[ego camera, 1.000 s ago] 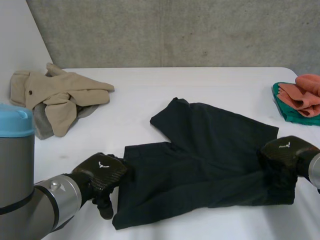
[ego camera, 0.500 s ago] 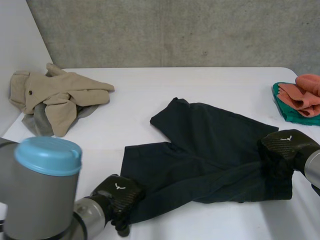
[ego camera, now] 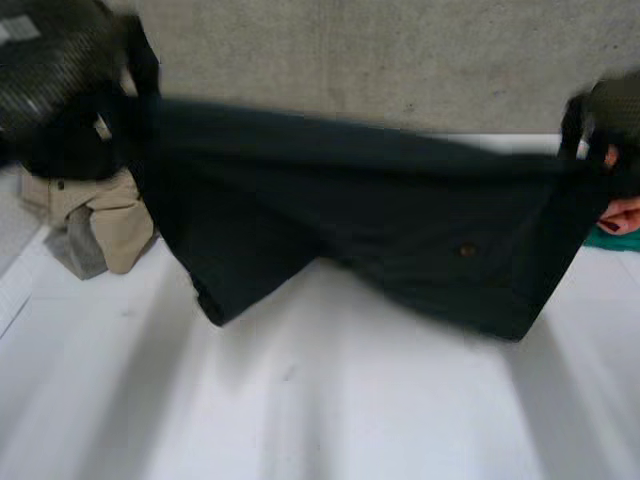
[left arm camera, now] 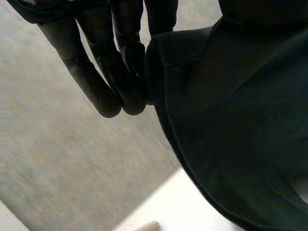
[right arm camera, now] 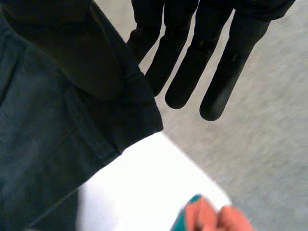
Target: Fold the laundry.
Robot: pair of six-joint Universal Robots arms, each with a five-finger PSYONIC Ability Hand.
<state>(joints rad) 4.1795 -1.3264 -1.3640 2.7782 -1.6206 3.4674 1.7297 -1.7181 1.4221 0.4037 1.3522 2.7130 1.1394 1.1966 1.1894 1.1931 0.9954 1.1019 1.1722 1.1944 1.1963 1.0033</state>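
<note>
A dark garment (ego camera: 350, 210) with a small button hangs stretched in the air between my two hands, above the white table (ego camera: 350, 410). My left hand (ego camera: 50, 70) is raised high at one end. In the left wrist view its fingers (left arm camera: 108, 77) pinch a hemmed corner of the garment (left arm camera: 231, 120). My right hand (ego camera: 610, 110) holds the other end at about the same height. In the right wrist view its thumb (right arm camera: 72, 57) presses an edge of the garment (right arm camera: 43, 144) against the fingers (right arm camera: 211, 72). The garment's lower edge hangs clear of the table.
A pile of beige and grey clothes (ego camera: 100, 215) lies at the table's far left, partly behind the garment. Orange and teal cloths (ego camera: 625, 215) lie at the far right edge, also below my right hand (right arm camera: 207, 219). A concrete wall stands behind the table.
My left hand closed on the garment's near left corner. Both hands then lifted the garment off the table and pulled it taut in the air.
</note>
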